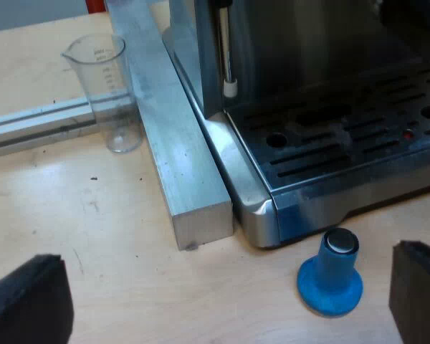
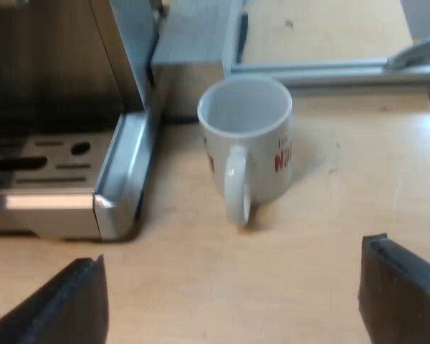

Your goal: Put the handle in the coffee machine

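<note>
The espresso machine stands on a wooden table, its slotted drip tray and steam wand facing my left gripper. That gripper hovers open above the table, nothing between its fingers. A blue tamper with a metal top stands upright just before the machine's corner, close to one finger. My right gripper is open over bare table, a short way from the machine's other corner and a white mug.
A clear measuring glass stands beside a long aluminium bar that runs along the machine's side. A metal rail lies behind the glass. The white mug with red lettering is empty, its handle turned toward my right gripper; another rail lies beyond it.
</note>
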`<act>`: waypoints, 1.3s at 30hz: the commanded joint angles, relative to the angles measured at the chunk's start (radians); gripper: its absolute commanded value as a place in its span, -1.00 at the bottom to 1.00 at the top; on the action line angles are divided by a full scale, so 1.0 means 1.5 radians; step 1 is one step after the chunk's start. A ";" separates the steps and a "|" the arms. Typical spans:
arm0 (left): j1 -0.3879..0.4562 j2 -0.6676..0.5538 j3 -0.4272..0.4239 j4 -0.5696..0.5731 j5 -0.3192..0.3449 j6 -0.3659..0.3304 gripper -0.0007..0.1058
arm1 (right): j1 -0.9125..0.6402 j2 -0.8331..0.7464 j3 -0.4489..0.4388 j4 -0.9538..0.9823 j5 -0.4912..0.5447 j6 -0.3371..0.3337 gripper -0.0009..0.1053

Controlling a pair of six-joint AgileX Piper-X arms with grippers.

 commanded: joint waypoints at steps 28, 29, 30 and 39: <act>-0.003 -0.096 0.000 -0.008 -0.004 0.033 0.72 | -0.001 -0.030 0.103 -0.003 -0.006 0.039 0.39; -0.003 -0.096 0.000 -0.008 -0.004 0.033 0.72 | -0.001 -0.030 0.103 -0.003 -0.006 0.039 0.39; -0.003 -0.096 0.000 -0.008 -0.004 0.033 0.72 | -0.001 -0.030 0.103 -0.003 -0.006 0.039 0.39; -0.003 -0.096 0.000 -0.008 -0.004 0.033 0.72 | -0.066 -0.029 0.103 -0.003 -0.002 0.039 0.39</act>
